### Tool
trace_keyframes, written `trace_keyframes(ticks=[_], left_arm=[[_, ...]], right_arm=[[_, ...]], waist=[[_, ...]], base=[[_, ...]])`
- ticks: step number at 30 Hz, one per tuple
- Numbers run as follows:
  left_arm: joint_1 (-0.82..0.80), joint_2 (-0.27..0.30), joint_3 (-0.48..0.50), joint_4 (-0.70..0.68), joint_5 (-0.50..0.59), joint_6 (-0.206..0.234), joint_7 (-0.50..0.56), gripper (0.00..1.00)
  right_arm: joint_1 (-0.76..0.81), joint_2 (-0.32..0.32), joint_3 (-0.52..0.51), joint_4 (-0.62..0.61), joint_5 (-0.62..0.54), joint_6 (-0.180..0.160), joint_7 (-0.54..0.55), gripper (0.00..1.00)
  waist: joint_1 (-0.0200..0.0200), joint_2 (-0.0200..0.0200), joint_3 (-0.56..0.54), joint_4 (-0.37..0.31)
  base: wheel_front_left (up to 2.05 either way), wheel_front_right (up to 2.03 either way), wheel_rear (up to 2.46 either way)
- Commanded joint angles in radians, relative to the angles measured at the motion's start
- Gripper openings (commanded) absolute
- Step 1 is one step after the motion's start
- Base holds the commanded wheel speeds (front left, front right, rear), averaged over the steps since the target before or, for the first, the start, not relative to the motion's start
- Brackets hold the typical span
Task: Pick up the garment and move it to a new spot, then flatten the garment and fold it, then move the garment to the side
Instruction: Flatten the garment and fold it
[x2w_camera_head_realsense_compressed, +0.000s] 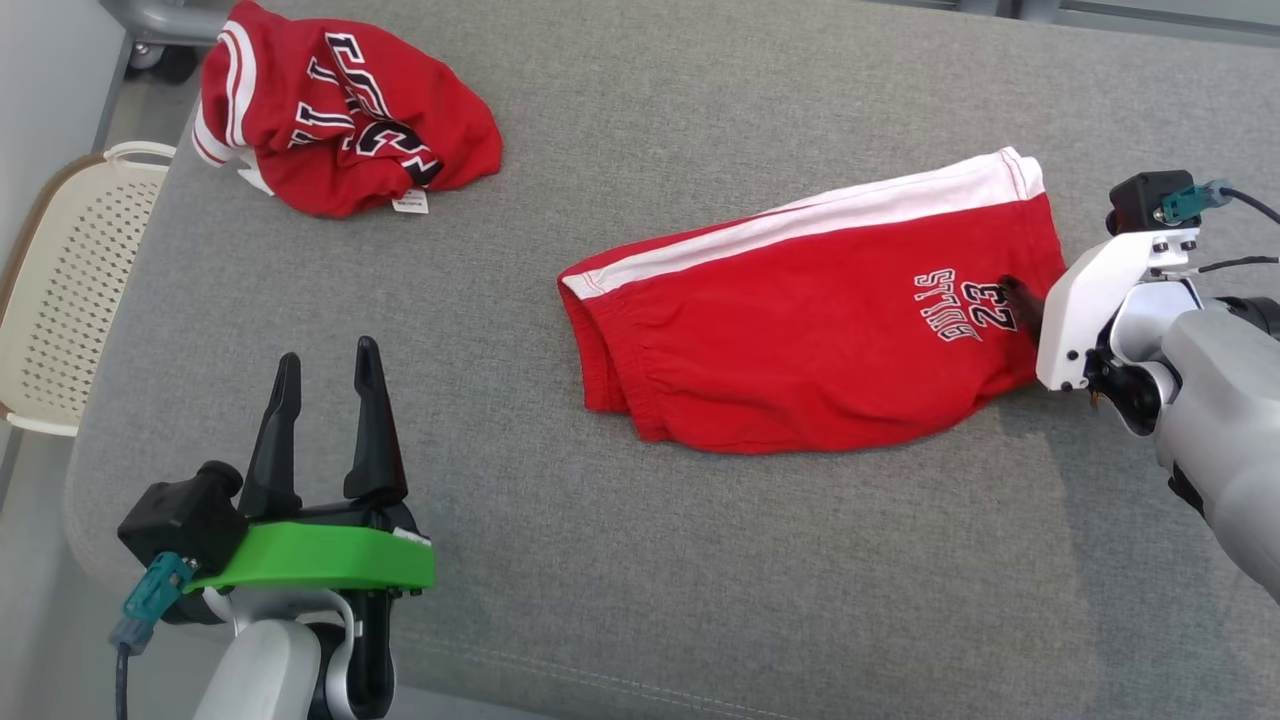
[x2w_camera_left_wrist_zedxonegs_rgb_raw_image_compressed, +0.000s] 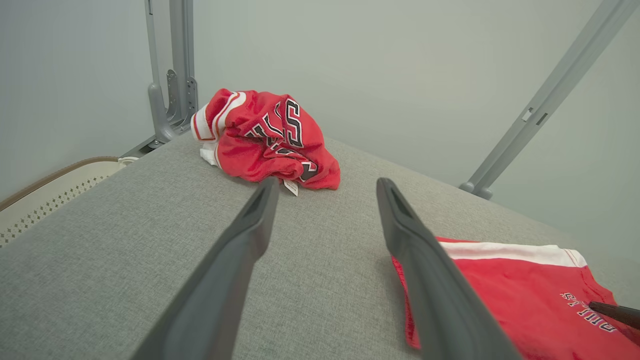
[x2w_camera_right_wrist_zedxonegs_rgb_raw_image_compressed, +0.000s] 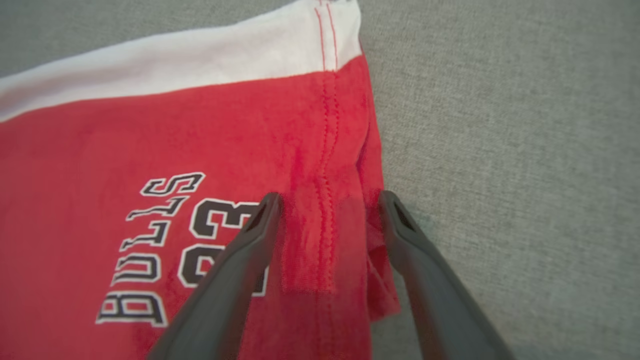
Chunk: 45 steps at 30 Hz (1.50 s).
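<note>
Right gripper (x2w_camera_right_wrist_zedxonegs_rgb_raw_image_compressed: 327, 200) is standing open, its fingers (x2w_camera_right_wrist_zedxonegs_rgb_raw_image_compressed: 235, 265) straddling the hemmed end of the flat red cotton shorts with a white band (x2w_camera_right_wrist_zedxonegs_rgb_raw_image_compressed: 150, 135). Left gripper (x2w_camera_head_realsense_compressed: 325, 362) is hovering open, shorts lying to its right, crumpled red jersey (x2w_camera_head_realsense_compressed: 340, 110) lying ahead.

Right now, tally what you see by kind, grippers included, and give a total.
Red garments: 2 (crumpled jersey, flat shorts)
Grippers: 2 (left gripper, right gripper)
Cream perforated chair or basket: 1
Total: 5
</note>
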Motion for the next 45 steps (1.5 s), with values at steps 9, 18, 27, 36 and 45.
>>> trace_keyframes(ticks=[9, 18, 27, 36, 45], left_arm=[[0.018, -0.011, 0.02, 0.012, 0.016, -0.014, -0.002, 1.0], [0.024, -0.004, 0.021, 0.022, 0.02, -0.014, -0.002, 1.0], [0.038, 0.006, 0.019, 0.01, 0.017, -0.008, 0.002, 1.0], [0.049, 0.017, 0.02, -0.014, 0.013, 0.0, 0.01, 1.0], [0.048, 0.027, 0.016, -0.052, 0.019, 0.007, 0.022, 1.0]], right_arm=[[0.015, 0.02, 0.019, 0.028, 0.011, -0.001, 0.016, 0.24], [0.029, 0.03, 0.001, 0.009, 0.036, -0.001, -0.077, 0.0], [0.096, -0.009, -0.048, -0.095, 0.107, -0.001, -0.185, 0.0], [0.221, -0.083, -0.102, -0.216, 0.162, -0.001, -0.31, 0.0], [0.283, -0.125, -0.158, -0.246, 0.157, -0.001, -0.342, 0.0]], waist=[[0.0, 0.0, -0.002, -0.003], [0.0, 0.0, -0.02, -0.045], [0.0, 0.0, -0.041, -0.124], [0.0, 0.0, -0.047, -0.214], [0.0, 0.0, -0.041, -0.283]], base=[[0.0, 0.0, 0.0], [0.0, 0.0, 0.0], [0.0, 0.0, 0.0], [0.0, 0.0, 0.0], [0.0, 0.0, 0.0]])
